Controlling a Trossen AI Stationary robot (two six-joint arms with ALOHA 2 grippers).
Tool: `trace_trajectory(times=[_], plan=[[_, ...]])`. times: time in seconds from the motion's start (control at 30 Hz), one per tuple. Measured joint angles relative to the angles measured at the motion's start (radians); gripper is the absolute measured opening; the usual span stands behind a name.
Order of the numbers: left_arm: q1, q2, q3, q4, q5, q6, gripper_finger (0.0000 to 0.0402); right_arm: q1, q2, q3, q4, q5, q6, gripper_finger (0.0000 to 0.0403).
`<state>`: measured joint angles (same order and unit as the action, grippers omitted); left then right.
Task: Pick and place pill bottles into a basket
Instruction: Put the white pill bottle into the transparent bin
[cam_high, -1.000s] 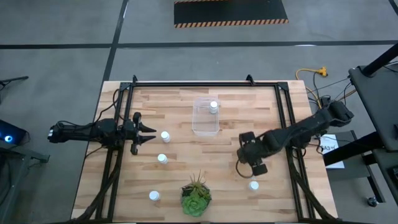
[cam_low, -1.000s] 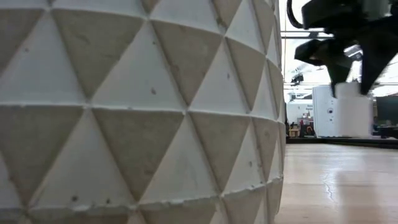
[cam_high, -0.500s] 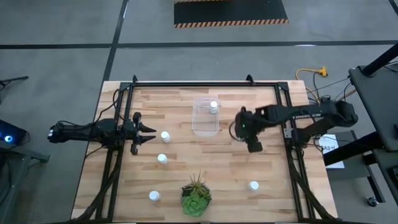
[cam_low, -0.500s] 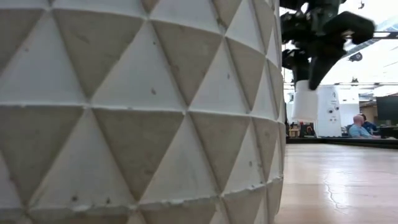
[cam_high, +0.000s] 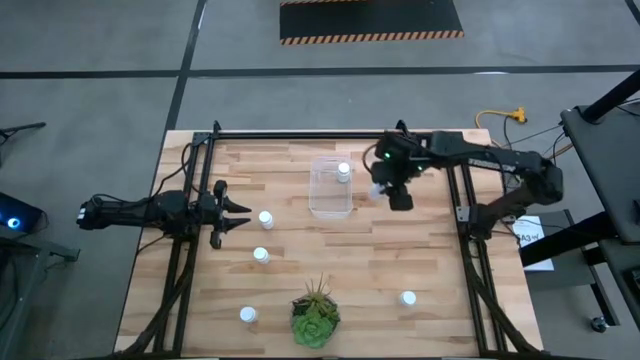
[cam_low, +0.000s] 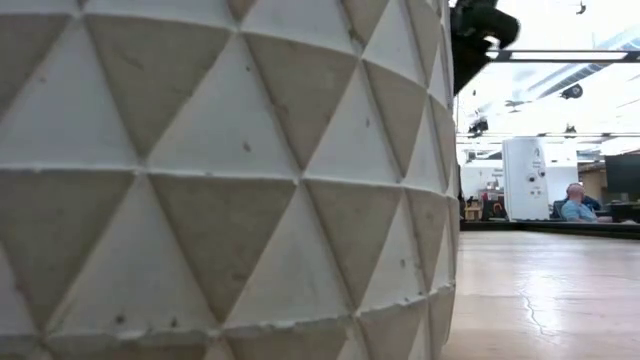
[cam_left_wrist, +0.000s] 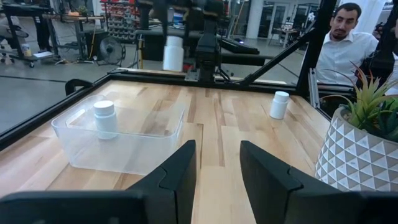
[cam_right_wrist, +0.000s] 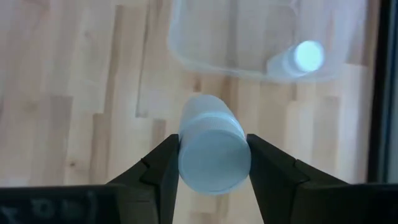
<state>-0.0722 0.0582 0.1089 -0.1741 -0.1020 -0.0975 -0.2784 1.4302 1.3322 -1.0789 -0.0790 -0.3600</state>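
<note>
My right gripper (cam_high: 388, 188) is shut on a white pill bottle (cam_right_wrist: 214, 151), held above the table just right of the clear basket (cam_high: 330, 188). One bottle (cam_high: 343, 171) stands in the basket's far right corner. Three bottles (cam_high: 265, 217) (cam_high: 260, 255) (cam_high: 247, 314) stand on the table's left half and one (cam_high: 407, 298) at the near right. My left gripper (cam_high: 235, 212) is open and empty at the left, level, pointing toward the basket (cam_left_wrist: 118, 134). In the left wrist view the held bottle (cam_left_wrist: 173, 53) hangs beyond the basket. My right gripper pinches the bottle's round side (cam_right_wrist: 186, 146) between its two fingers (cam_right_wrist: 163, 163). The fingers come from above, pointing down. The bottle (cam_left_wrist: 173, 55) hangs upright below the gripper, lifted clear of the table.
A green spiky plant (cam_high: 315, 318) in a white faceted pot (cam_low: 220, 180) stands at the near edge and fills most of the low view. A black frame (cam_high: 330, 133) runs round the tabletop. A person (cam_left_wrist: 341, 43) sits beyond the table.
My right gripper has carried the bottle from the near right of the table toward the far edge and leftward, ending beside the basket's right wall. The bottle has stayed upright and clear of the table.
</note>
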Motion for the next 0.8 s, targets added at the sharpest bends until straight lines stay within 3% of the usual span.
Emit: trace_trajectory(times=[0.37, 0.8], plan=[[0.0, 0.0, 0.0, 0.0, 0.0, 0.0, 0.0107, -0.053, 0.234, 0.239, -0.043, -0.001, -0.095, 0.0147], [0.0, 0.0, 0.0, 0.0, 0.0, 0.0, 0.0107, -0.061, 0.39, 0.28, 0.022, -0.011, -0.162, 0.0147]])
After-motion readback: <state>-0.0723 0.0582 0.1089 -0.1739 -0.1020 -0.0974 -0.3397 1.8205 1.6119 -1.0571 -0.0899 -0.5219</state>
